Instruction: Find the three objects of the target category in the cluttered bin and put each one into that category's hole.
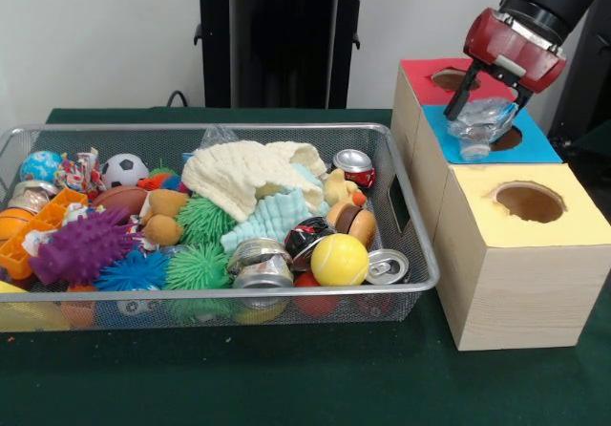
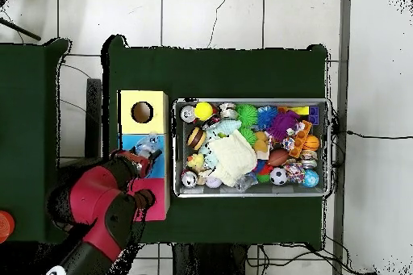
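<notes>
Jaws (image 1: 482,109) clamped on a crumpled clear plastic bottle (image 1: 483,124) over the blue box (image 1: 451,132), no legible label.

- Three holed boxes beside my bin: red (image 1: 428,71), blue (image 1: 535,145), yellow (image 1: 573,218).
- One wire bin (image 1: 417,254).
- One crumpled bottle (image 1: 482,122) in my gripper (image 1: 485,101).
- One yellow ball (image 1: 339,259).

A wire bin (image 2: 326,147) full of toys sits on the green table (image 2: 218,70). Left of it stand three boxes in a row: yellow box (image 2: 143,112) farthest, blue box (image 2: 153,144) middle, red box (image 2: 155,199) nearest. The red arm (image 2: 101,203) reaches over the blue box, where a crumpled clear plastic bottle (image 2: 146,147) lies.
</notes>
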You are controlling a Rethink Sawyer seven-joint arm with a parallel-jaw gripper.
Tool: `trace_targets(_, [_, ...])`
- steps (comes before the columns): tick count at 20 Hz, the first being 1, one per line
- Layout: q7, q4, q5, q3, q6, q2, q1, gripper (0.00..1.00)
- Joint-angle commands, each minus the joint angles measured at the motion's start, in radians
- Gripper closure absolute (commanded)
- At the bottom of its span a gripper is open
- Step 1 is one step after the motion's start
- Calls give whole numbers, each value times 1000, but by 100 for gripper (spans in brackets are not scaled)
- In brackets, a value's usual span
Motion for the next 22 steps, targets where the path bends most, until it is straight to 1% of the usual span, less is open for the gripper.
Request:
trace_targets(1, [303, -41, 54, 67, 92, 4, -12, 0])
trace_targets(2, [295, -36, 54, 71, 88, 3, -13, 100])
trace_targets(11, [304, -28, 69, 62, 45, 15, -3, 100])
trace_targets(16, [292, -16, 69, 68, 33, 2, -11, 100])
trace_targets(18, [279, -1, 65, 81, 21, -17, -20, 100])
trace_targets(20, [248, 22, 50, 104, 25, -55, -39, 100])
trace_targets(22, [200, 46, 31, 138, 44, -102, -77, 100])
